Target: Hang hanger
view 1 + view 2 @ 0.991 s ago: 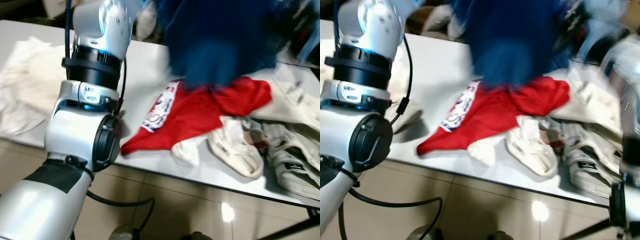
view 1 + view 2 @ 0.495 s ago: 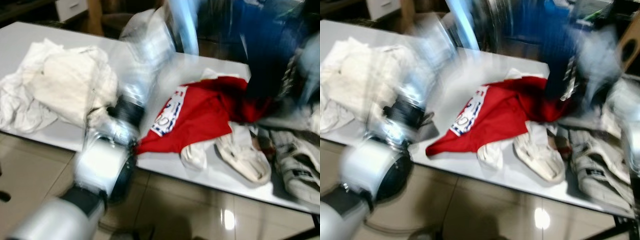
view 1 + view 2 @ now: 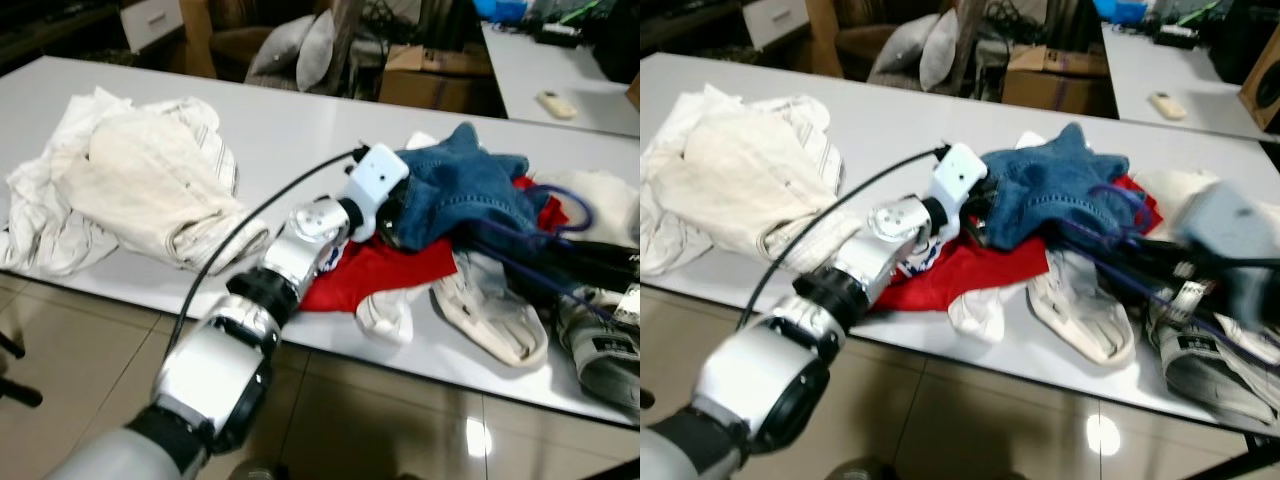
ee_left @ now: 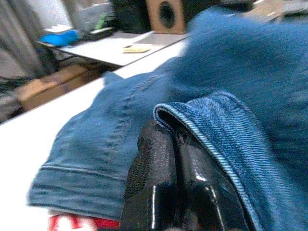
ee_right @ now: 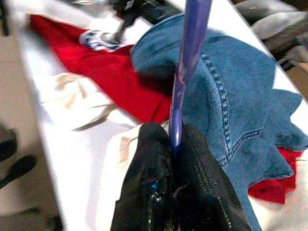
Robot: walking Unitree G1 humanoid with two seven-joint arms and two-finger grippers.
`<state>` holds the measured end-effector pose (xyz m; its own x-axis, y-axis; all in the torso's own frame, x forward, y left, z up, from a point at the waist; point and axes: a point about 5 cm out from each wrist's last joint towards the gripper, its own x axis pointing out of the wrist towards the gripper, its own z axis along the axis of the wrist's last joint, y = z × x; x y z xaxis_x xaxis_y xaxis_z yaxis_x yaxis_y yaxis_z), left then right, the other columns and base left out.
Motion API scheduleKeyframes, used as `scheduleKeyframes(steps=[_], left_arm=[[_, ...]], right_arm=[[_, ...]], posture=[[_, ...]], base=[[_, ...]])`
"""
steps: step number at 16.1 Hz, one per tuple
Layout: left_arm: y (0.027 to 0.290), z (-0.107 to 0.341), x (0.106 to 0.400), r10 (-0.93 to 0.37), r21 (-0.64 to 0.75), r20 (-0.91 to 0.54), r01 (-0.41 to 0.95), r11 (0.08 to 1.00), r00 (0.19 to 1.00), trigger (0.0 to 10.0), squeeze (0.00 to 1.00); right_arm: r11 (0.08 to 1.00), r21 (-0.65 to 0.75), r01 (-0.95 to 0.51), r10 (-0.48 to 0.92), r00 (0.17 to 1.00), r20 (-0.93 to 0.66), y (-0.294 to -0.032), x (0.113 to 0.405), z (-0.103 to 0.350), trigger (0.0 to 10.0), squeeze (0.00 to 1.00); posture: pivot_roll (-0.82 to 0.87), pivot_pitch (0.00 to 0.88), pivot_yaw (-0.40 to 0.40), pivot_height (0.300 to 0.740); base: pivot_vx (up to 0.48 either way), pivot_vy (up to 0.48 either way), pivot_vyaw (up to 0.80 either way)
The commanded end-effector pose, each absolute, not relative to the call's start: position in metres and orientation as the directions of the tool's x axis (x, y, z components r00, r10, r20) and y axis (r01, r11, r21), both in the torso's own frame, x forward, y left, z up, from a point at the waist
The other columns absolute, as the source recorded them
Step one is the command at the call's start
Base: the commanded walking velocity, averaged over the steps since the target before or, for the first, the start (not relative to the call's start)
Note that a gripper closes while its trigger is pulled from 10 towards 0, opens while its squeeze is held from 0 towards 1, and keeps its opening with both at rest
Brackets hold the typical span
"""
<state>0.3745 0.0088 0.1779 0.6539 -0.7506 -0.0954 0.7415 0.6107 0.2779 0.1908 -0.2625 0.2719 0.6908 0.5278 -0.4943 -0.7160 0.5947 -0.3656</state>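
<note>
Dropped from up high onto the table (image 3: 300, 120): jeans (image 3: 465, 195) pinched by left gripper (image 4: 175, 159), purple hanger (image 5: 185, 67) pinched by right gripper (image 5: 175, 149) beside them, not hung yet.

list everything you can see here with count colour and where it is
denim garment: one, blue, heaped on the red garment at the table's middle
hanger: one, purple, lying over the denim garment
red garment: one, red with a printed patch, under the denim
pale clothes pile: one heap, cream and white, table's left end
white garments: several, near the front edge, right of the red one
tables: two, white, one in front and another behind at the right
cardboard box: one, brown, behind the table
cushions: two, grey, behind the table
left gripper: black fingers pinching the denim's hem
right gripper: black fingers shut on the hanger
</note>
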Motion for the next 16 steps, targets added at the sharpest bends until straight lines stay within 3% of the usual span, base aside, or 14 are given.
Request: scheduleKeyframes(steps=[1,2,3,4,7,10,11,13,16], left_arm=[[0.019,0.184,0.382,-0.714,0.311,-0.094,0.702,0.641,0.694,10.0,0.0],[0.027,0.185,0.385,-0.709,0.268,-0.106,0.707,0.655,0.697,10.0,0.0],[0.029,0.181,0.383,-0.767,0.166,-0.126,0.776,0.609,0.629,10.0,0.0],[0.032,0.177,0.38,-0.796,0.14,-0.137,0.807,0.574,0.59,10.0,1.0],[0.042,0.155,0.374,-0.815,0.114,-0.207,0.841,0.529,0.541,10.0,1.0],[0.052,0.15,0.371,-0.845,0.05,-0.199,0.866,0.498,0.497,10.0,1.0],[0.058,0.148,0.37,-0.842,0.05,-0.202,0.864,0.501,0.5,10.0,1.0],[0.069,0.148,0.371,-0.833,0.065,-0.19,0.854,0.517,0.519,10.0,1.0],[0.091,0.16,0.374,-0.833,0.088,-0.147,0.846,0.526,0.534,10.0,1.0]], right_arm=[[0.541,-0.366,-0.757,0.575,0.651,-0.496,-0.261,0.181,0.284,10.0,0.0],[0.531,-0.354,-0.77,0.598,0.636,-0.487,-0.267,0.171,0.295,10.0,0.0],[0.536,-0.355,-0.766,0.614,0.642,-0.46,-0.272,0.169,0.304,10.0,0.0],[0.541,-0.368,-0.756,0.624,0.654,-0.428,-0.275,0.167,0.313,10.0,0.0],[0.598,-0.389,-0.701,0.666,0.705,-0.245,-0.285,0.163,0.344,10.0,0.0],[0.711,-0.362,-0.603,0.63,0.774,-0.053,-0.3,0.172,0.361,10.0,0.0],[0.739,-0.333,-0.586,0.608,0.793,-0.045,-0.303,0.176,0.359,10.0,0.0],[0.713,-0.344,-0.611,0.6,0.786,-0.152,-0.299,0.176,0.344,10.0,0.0],[0.814,-0.379,-0.441,0.384,0.897,-0.219,-0.323,0.197,0.331,10.0,0.0]], posture=[[-0.06,0.0,0.012,0.723],[-0.06,0.0,0.009,0.723],[-0.05,0.0,0.006,0.723],[-0.06,0.0,0.005,0.723],[-0.06,0.0,0.001,0.723],[-0.06,0.0,0.007,0.723],[-0.05,0.0,0.004,0.723],[-0.05,0.0,-0.001,0.723],[-0.05,0.0,0.015,0.723]], base=[[0.0,0.0,0.0],[0.0,0.0,0.0],[0.0,0.0,0.0],[0.0,0.0,0.0],[0.0,0.0,0.0],[0.0,0.0,0.0],[0.0,0.0,0.0],[0.0,0.0,0.0],[0.0,0.0,0.0]])
